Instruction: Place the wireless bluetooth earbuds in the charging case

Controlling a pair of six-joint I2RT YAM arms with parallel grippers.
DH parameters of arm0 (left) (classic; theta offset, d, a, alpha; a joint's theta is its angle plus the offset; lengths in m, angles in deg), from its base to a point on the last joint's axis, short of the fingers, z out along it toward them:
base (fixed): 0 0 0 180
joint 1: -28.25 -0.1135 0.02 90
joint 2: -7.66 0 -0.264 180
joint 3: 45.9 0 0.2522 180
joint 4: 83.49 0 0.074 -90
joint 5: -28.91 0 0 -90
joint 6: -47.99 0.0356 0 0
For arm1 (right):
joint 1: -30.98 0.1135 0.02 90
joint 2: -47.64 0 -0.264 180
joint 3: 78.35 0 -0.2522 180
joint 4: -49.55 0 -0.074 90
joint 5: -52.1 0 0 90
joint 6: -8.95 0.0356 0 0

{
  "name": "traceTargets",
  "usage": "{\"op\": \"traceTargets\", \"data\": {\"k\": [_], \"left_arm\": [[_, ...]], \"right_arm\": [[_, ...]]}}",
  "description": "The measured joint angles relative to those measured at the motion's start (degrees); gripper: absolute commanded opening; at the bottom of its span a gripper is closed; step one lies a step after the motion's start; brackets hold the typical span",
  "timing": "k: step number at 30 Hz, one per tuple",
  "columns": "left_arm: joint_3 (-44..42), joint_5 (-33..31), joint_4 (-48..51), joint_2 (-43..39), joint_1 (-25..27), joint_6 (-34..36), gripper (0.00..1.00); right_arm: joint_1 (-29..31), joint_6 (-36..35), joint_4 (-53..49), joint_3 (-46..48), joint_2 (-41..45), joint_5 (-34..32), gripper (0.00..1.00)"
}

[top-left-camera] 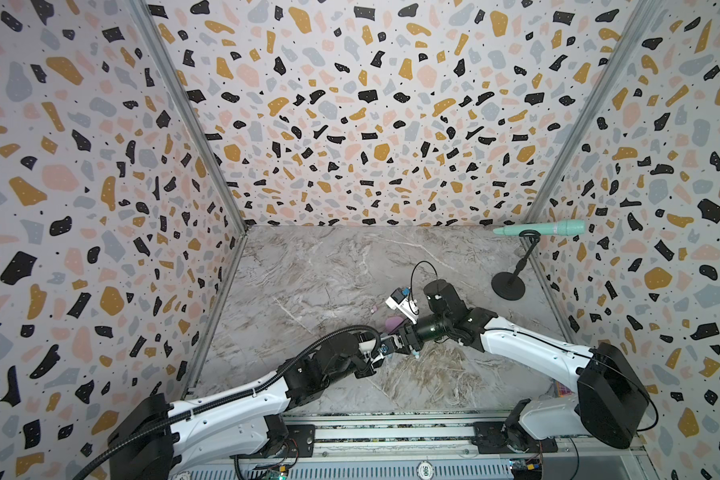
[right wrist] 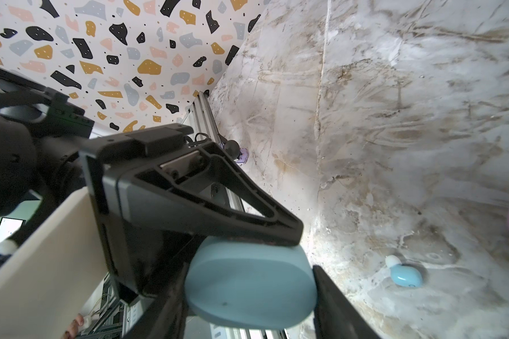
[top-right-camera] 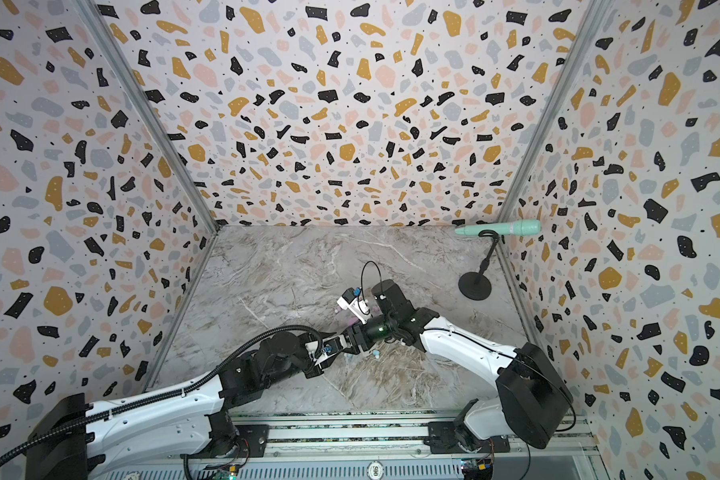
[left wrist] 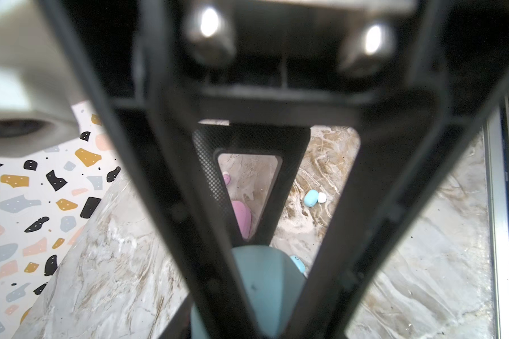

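Over grey marble tabletop (top-left-camera: 308, 270) w/ terrazzo walls (top-left-camera: 350, 104), right tool (right wrist: 249, 293) clamps blue case (left wrist: 265, 290) & left tool (right wrist: 288, 234) grips it too.

A: The charging case (right wrist: 250, 287), what colour is it?
B: Plain pale blue. The pink case (left wrist: 241, 217) leans towards lilac.
A: And the blue earbud (right wrist: 407, 276)?
B: Pale blue with a white tip; the pink earbud (left wrist: 226, 178) is pale pink.
A: The desk (top-left-camera: 308, 266)?
B: Grey marble, white veins, brown streaks.
A: The walls (top-left-camera: 350, 104)?
B: White terrazzo with black, mustard, pink and grey-blue chips.
A: At the desk's far right corner?
B: A mint-green microphone (top-left-camera: 549, 228) on a black stand (top-left-camera: 508, 286).
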Motion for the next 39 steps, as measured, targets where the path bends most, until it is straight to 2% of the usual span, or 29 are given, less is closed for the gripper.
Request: {"op": "traceTargets", "data": {"k": [4,6,8,11,15,18,22,29,34,39], "left_arm": [[0.1,0.0,0.0,0.0,0.0,0.0,0.27],[0.3,0.0,0.0,0.0,0.0,0.1,0.16],[0.3,0.1,0.0,0.0,0.0,0.2,0.01],[0.7,0.1,0.4,0.1,0.0,0.7,0.0],[1.1,0.1,0.8,0.2,0.0,0.9,0.0],[1.1,0.8,0.9,0.2,0.0,0.9,0.0],[1.4,2.6,0.9,-0.2,0.1,0.9,0.0],[2.0,5.9,3.2,-0.5,0.4,-1.3,0.0],[6.8,8.5,7.4,-0.4,0.9,-6.3,0.0],[15.2,11.7,12.7,2.9,0.6,-14.0,0.0]], "right_arm": [[0.0,0.3,0.0,0.2,0.4,0.0,0.0],[0.0,0.4,0.1,0.3,0.7,-0.2,0.02],[0.0,0.5,0.1,0.3,0.9,-0.3,0.15],[0.0,0.6,0.2,0.5,1.0,-0.4,0.39],[0.0,0.8,0.6,1.0,1.8,-0.7,0.77],[0.0,0.3,0.8,1.4,3.1,-0.9,0.88],[-0.1,0.1,0.9,1.9,5.5,-2.1,0.95],[-0.3,0.2,0.9,3.3,12.8,-7.1,0.98],[-0.6,1.5,1.7,6.0,21.7,-12.1,1.0],[-0.1,2.3,3.0,10.8,32.5,-12.7,0.99]]}}
